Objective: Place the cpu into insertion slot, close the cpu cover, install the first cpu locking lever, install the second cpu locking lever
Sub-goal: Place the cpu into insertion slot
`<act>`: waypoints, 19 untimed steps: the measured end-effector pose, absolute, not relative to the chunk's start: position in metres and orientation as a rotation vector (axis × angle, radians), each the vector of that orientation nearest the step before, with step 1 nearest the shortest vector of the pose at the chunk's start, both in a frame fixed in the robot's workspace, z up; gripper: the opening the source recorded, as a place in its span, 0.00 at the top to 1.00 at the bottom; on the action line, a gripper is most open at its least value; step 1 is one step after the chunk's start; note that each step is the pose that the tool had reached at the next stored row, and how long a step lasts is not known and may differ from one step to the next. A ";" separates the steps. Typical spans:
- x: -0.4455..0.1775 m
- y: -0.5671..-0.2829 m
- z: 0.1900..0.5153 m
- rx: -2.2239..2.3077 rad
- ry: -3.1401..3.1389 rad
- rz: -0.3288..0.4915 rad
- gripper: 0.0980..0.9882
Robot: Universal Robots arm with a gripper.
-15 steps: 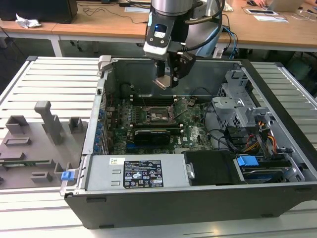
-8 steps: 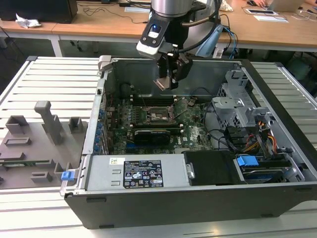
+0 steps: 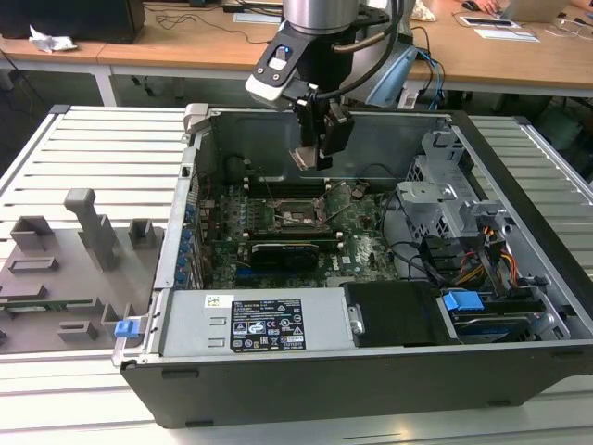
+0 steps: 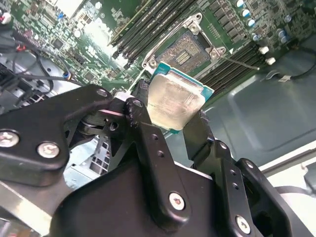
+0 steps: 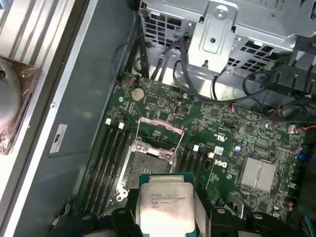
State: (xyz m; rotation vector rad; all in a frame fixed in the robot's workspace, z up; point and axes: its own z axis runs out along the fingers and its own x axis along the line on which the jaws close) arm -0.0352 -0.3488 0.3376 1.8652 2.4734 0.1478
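My gripper (image 3: pixel 315 153) hangs inside the open computer case, shut on the cpu (image 3: pixel 307 157). In both wrist views the cpu (image 4: pixel 174 101) (image 5: pixel 165 205) shows its silver-grey top on a green base, pinched at two opposite edges by the black fingers (image 4: pixel 142 116). It hovers above the green board, apart from the insertion slot (image 5: pixel 148 169) (image 4: pixel 186 49), which lies bare with nothing in it. The cpu cover (image 5: pixel 159 129) stands swung up at the slot's side toward the drive cage, so the slot (image 3: pixel 298 215) is uncovered.
Black memory slots (image 5: pixel 106 163) flank the slot on both sides. A long black expansion card (image 3: pixel 283 250), a metal drive cage (image 3: pixel 445 199) with cables and a power supply (image 3: pixel 264 324) crowd the case. A grey fixture plate (image 3: pixel 65 269) lies at the exterior view's left.
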 end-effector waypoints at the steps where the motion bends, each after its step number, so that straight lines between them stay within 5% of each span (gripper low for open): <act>1: -0.035 -0.349 0.338 1.878 2.463 0.147 0.52; 19: -0.035 -0.349 0.334 2.180 2.184 0.138 0.52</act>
